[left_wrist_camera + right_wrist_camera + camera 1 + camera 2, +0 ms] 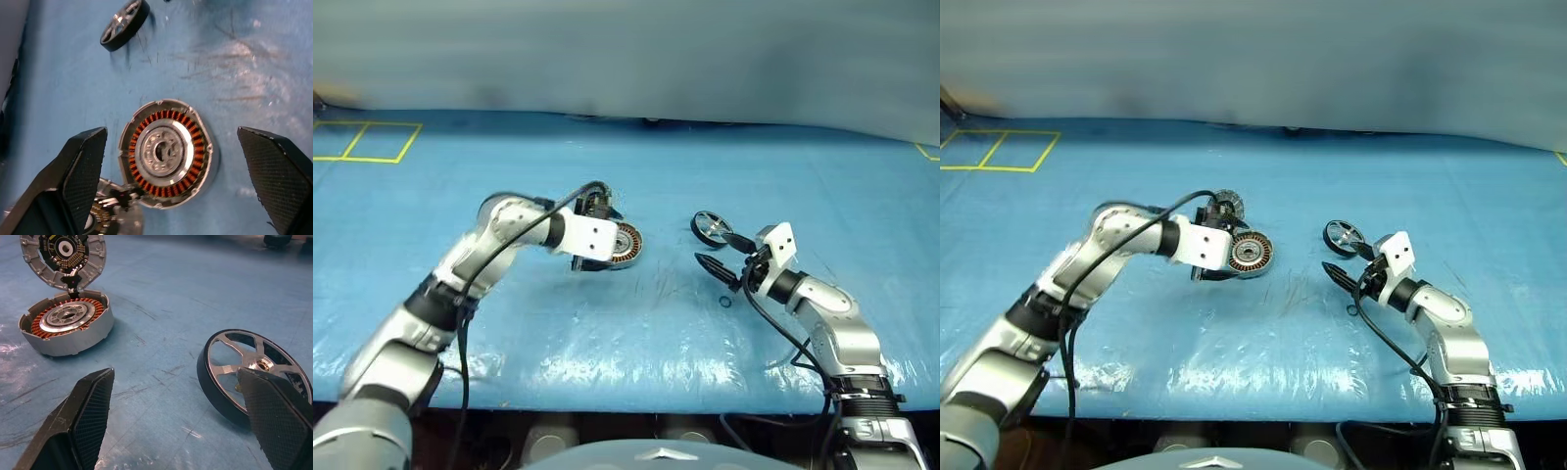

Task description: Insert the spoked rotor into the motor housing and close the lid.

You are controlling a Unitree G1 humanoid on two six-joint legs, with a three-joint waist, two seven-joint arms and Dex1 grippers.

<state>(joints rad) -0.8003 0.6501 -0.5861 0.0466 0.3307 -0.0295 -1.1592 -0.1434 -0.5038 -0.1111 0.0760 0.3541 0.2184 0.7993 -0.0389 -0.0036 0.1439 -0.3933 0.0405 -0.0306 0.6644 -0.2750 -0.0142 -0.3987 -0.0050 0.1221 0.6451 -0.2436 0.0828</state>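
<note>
The motor housing [73,343] lies on the blue table with its copper windings showing. Its lid [63,257] stands hinged upright behind it, inner face showing. My left gripper [171,134] hovers open over the housing [166,152], one finger on each side and nothing between them. The spoked rotor [711,227], a black ring with silver spokes, rests tilted on the table to the right. My right gripper [176,377] is open and low beside the rotor [254,367], one finger in front of the rim; I cannot tell if it touches.
A tiny black O-ring [725,301] lies on the table near my right gripper [724,255]. Yellow tape squares [367,142] mark the far left of the blue sheet. The table's front edge [626,392] runs close below both arms.
</note>
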